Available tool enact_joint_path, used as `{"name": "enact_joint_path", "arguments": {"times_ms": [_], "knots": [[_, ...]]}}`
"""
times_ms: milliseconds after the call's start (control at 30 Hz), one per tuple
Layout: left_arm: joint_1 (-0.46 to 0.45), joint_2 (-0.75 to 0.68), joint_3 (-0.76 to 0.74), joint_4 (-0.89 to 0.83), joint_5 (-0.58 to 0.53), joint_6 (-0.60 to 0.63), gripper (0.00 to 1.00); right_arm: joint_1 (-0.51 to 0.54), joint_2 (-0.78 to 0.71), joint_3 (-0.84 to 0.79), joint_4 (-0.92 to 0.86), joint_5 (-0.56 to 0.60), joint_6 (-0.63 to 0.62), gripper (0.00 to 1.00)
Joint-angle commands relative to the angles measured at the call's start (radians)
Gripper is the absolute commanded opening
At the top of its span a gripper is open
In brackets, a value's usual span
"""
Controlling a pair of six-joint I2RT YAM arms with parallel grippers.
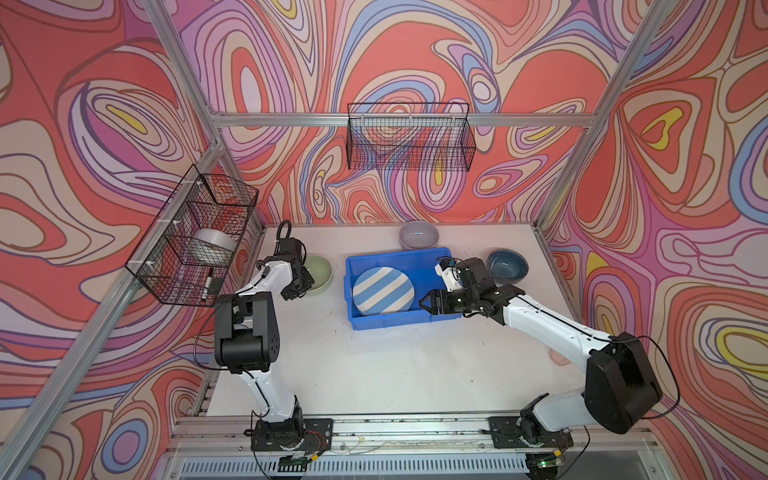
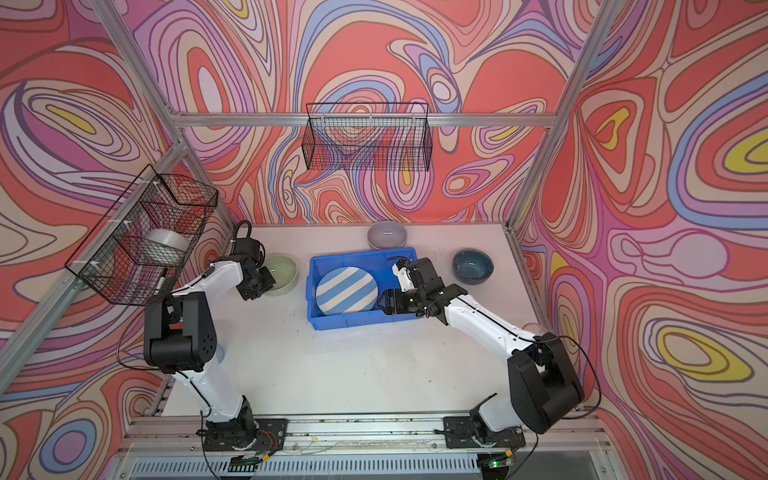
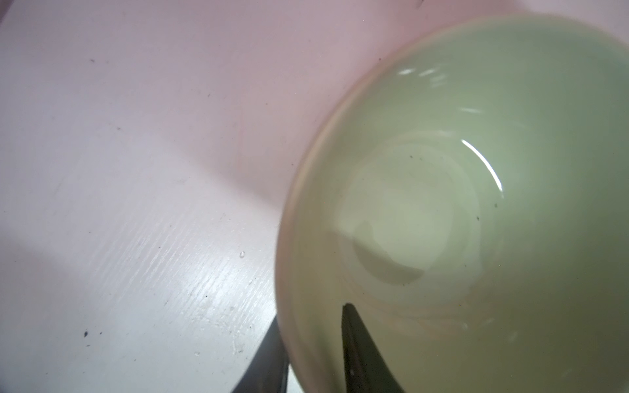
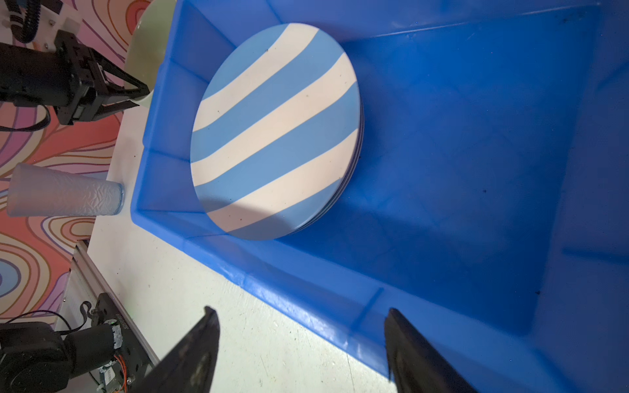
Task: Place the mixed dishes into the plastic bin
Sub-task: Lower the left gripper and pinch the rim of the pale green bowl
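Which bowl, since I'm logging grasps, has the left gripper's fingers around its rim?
The pale green bowl, left of the blue bin: the left gripper has one finger inside its rim, one outside. The lilac bowl and teal bowl stand untouched.

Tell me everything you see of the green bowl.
The green bowl is pale, glossy, ceramic-looking, round and deep. It is empty but for a few dark specks. It stands upright on the white table, left of the bin, apart from it. The left hand straddles its rim, one finger inside, one outside; whether it grips cannot be told.
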Motion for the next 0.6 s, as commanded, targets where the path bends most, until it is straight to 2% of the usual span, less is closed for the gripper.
{"name": "enact_joint_path", "arguments": {"times_ms": [0, 333, 567], "knots": [[-0.004, 0.023, 0.014, -0.041, 0.042, 0.033, 0.23, -0.004, -0.028, -0.013, -0.004, 0.01, 0.006, 0.77], [-0.004, -0.007, 0.026, -0.072, 0.062, 0.053, 0.01, -0.008, -0.038, -0.018, -0.017, 0.021, 0.017, 0.77], [-0.004, -0.037, 0.038, -0.083, 0.036, 0.044, 0.0, -0.01, -0.066, -0.026, -0.035, 0.035, 0.015, 0.77]]}}
